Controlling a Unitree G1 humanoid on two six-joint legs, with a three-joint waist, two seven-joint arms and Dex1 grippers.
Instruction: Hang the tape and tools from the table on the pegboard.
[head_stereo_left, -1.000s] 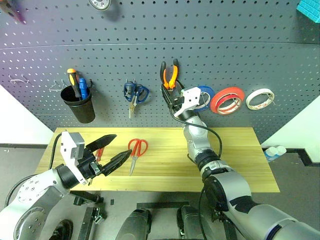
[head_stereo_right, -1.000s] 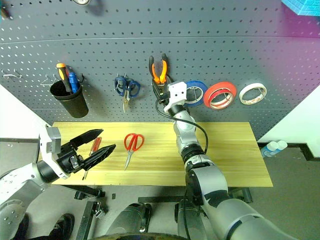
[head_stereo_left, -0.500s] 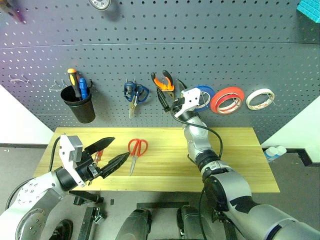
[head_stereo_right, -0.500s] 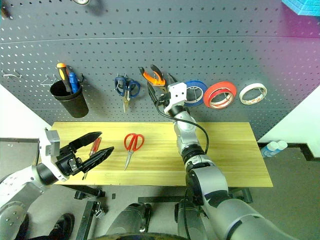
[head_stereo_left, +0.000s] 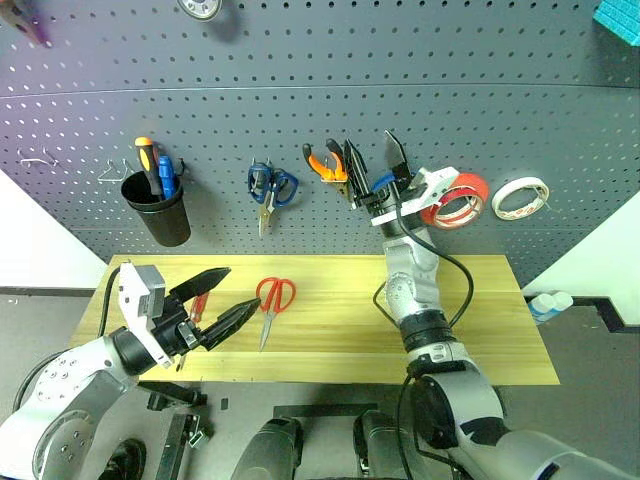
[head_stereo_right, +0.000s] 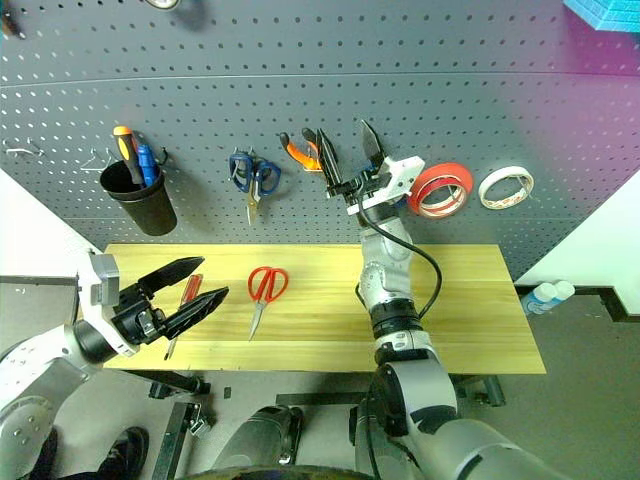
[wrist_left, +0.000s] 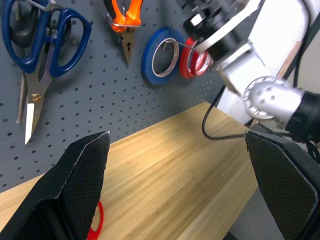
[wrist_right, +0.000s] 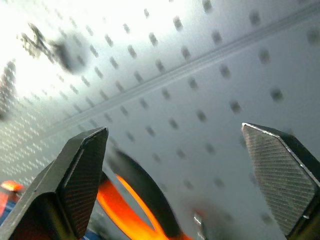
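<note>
Orange pliers (head_stereo_left: 327, 165) hang on the pegboard (head_stereo_left: 420, 80); my right tool (head_stereo_left: 368, 170) is spread beside them, my left tool (head_stereo_left: 222, 298) spread over the counter (head_stereo_left: 480, 310).

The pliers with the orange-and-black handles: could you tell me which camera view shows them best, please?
The left eye view shows them best: the pliers hang tilted on the pegboard, whole, just left of the open right gripper. The right eye view has them partly hidden by that gripper. The left wrist view crops the handles; the right wrist view catches a blurred handle.

dark grey dotted pegboard (head_stereo_left: 300, 80), orange-and-black pliers (head_stereo_left: 327, 165), red scissors (head_stereo_left: 272, 300), yellowish wood-grain table (head_stereo_left: 480, 330)
</note>
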